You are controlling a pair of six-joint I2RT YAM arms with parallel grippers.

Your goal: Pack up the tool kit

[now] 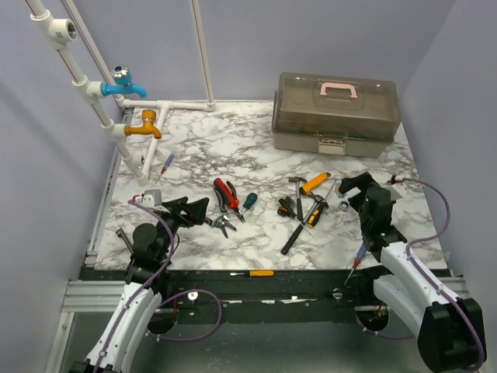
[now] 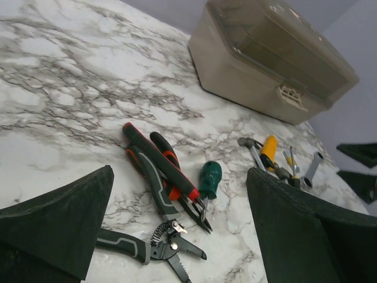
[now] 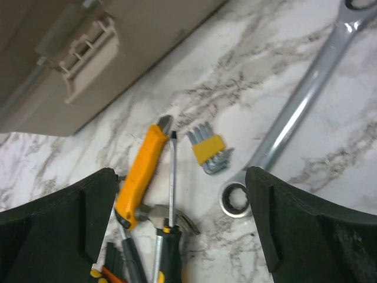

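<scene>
The beige-grey toolbox (image 1: 335, 114) with a pink handle stands shut at the back right; it also shows in the left wrist view (image 2: 265, 65) and the right wrist view (image 3: 35, 88). Hand tools lie loose on the marble table. My left gripper (image 1: 202, 210) is open and empty, just left of the red-black pliers (image 2: 162, 168), a green screwdriver (image 2: 210, 178) and grey wire strippers (image 2: 159, 250). My right gripper (image 1: 347, 194) is open and empty above a dark-handled hammer (image 3: 141, 174), hex keys (image 3: 209, 152), a screwdriver (image 3: 172, 177) and a steel wrench (image 3: 300, 106).
White pipes with a blue tap (image 1: 124, 84) and an orange tap (image 1: 144, 124) stand at the back left. A small screwdriver (image 1: 166, 163) lies by the pipe base. An orange-handled screwdriver (image 1: 252, 273) and a blue one (image 1: 357, 260) lie at the front edge.
</scene>
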